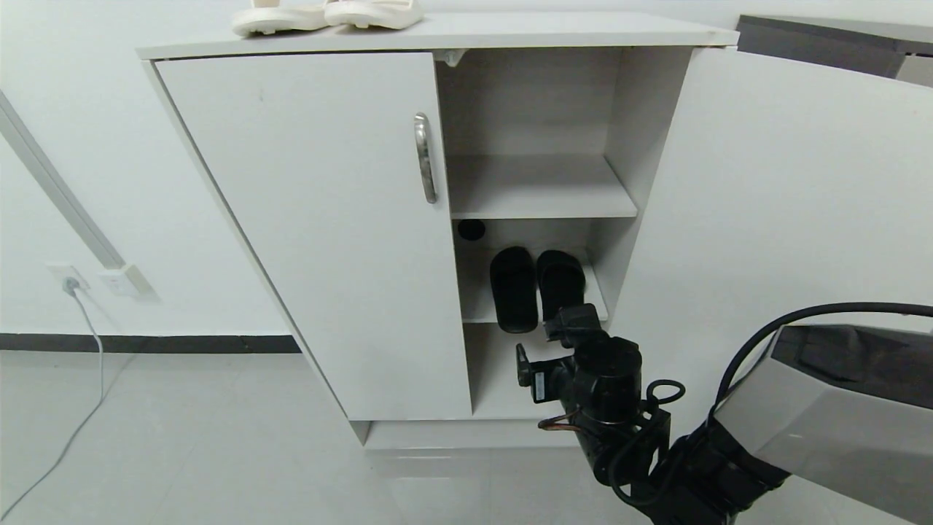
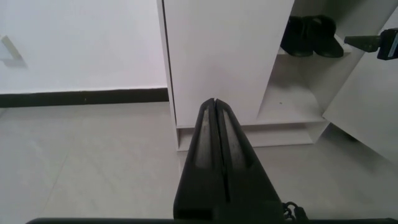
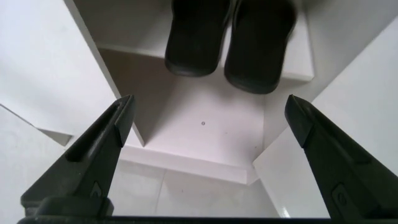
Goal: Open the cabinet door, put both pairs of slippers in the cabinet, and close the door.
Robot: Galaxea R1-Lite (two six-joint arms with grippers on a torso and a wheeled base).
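Slippers at the hand: the right gripper (image 1: 547, 343) (image 3: 210, 106) (image 2: 373, 43) hangs low in front of the cabinet's open half. Its two dark fingers are spread wide with nothing between them. The black slippers (image 1: 514, 288) (image 3: 196, 37) (image 2: 311, 37) lie just beyond its tips.
Black pair, position: side by side on the middle shelf (image 1: 475, 295). Their near ends poke slightly over the shelf's front edge. The two seem to touch each other, though the gap is hard to judge.
Below the pair: the bottom compartment (image 1: 503, 379) (image 3: 199, 130), a plain white floor panel.
Above the pair: the upper shelf (image 1: 539, 186). A small dark round hole (image 1: 471, 230) sits in the back panel under it.
Right door (image 1: 787, 204): swung open, standing just beside the right arm.
Left door (image 1: 313, 233) (image 2: 224, 50): shut, with a metal handle (image 1: 425, 157) upright near its inner edge.
Cabinet (image 1: 510, 30): white, standing against a white wall.
Cream slippers (image 1: 280, 18): a second pair, resting on the cabinet's top above the shut door.
Left gripper (image 2: 214, 109): fingers pressed flat together, holding nothing. It is well back from the cabinet, over the pale tiled floor (image 2: 93, 162), and points toward the shut door.
Wall to the left: a socket (image 1: 67, 278) with a grey cable (image 1: 91, 364) trailing to the floor, above a black skirting strip (image 1: 146, 343).
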